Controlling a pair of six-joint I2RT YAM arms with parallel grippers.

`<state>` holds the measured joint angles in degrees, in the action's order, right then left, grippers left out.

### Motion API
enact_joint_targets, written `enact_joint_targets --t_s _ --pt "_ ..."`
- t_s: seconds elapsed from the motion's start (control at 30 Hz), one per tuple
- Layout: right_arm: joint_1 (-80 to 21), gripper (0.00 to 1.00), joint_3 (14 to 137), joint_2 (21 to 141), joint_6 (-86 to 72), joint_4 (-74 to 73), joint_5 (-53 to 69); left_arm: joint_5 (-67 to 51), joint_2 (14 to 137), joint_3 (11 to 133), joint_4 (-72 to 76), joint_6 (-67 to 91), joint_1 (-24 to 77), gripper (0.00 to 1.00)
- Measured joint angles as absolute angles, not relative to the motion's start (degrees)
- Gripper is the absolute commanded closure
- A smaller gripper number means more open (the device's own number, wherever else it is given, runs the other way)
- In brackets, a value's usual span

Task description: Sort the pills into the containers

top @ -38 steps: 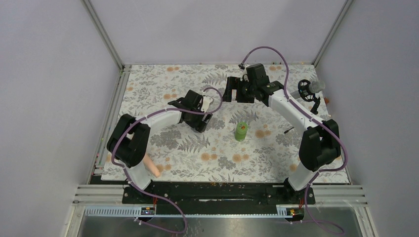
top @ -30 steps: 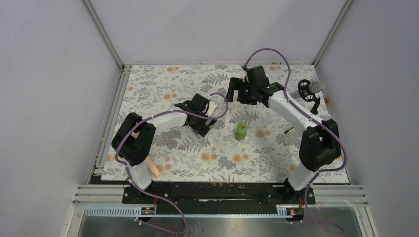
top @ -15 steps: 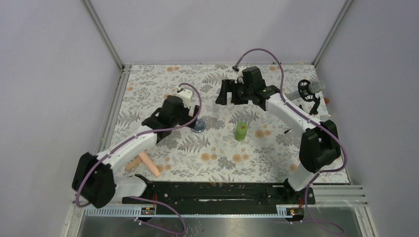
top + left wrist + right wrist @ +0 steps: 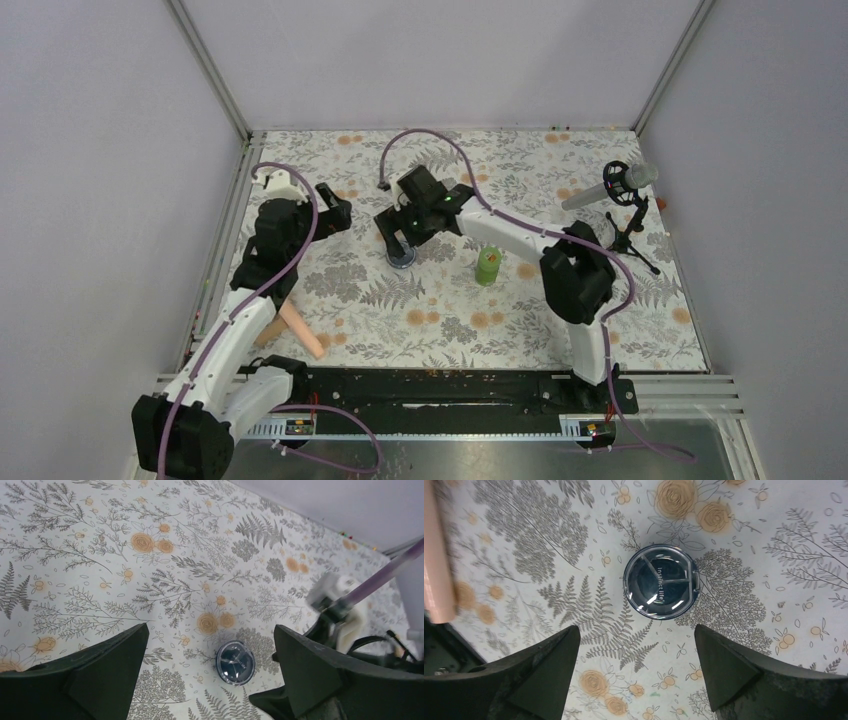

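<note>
Our left gripper (image 4: 211, 630), jaws apart, has withdrawn toward 9 o'clock. Our right gripper (image 4: 400, 240), also spread, now hovers over the dark-blue jar (image 4: 661, 587), seemingly taking it over.

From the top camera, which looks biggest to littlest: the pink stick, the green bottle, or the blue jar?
1. the pink stick, clearly the longest.
2. the green bottle.
3. the blue jar, which looks littlest, but part of it is covered, so it's close with the bottle.

A white table cover printed with grey ferns and orange flowers (image 4: 450, 320) carries two peach-pink plastic rods (image 4: 302, 332) near its front left corner. A grey microphone on a small black tripod (image 4: 622, 190) stands at its right back edge.
</note>
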<state>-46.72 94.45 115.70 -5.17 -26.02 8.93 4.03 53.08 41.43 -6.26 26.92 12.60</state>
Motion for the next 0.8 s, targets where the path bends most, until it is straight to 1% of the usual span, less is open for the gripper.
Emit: enact_joint_targets --t_s 0.1,0.17,0.47,0.8 --pt "-48.73 0.12 97.01 119.39 -3.25 -28.36 6.17 1.41 52.12 40.66 -5.98 29.89 9.54 0.01" --pt "-49.52 0.15 98.06 121.1 -2.46 -29.54 4.36 -0.23 52.14 40.64 -5.85 31.16 8.34 0.01" --pt "-50.48 0.2 104.16 127.09 0.64 -31.24 -2.55 -3.29 52.31 40.66 -6.52 31.79 6.37 0.01" --pt "-52.07 0.27 104.62 128.86 1.45 -30.63 -4.1 -5.1 52.49 40.27 -7.27 32.08 5.98 0.01"
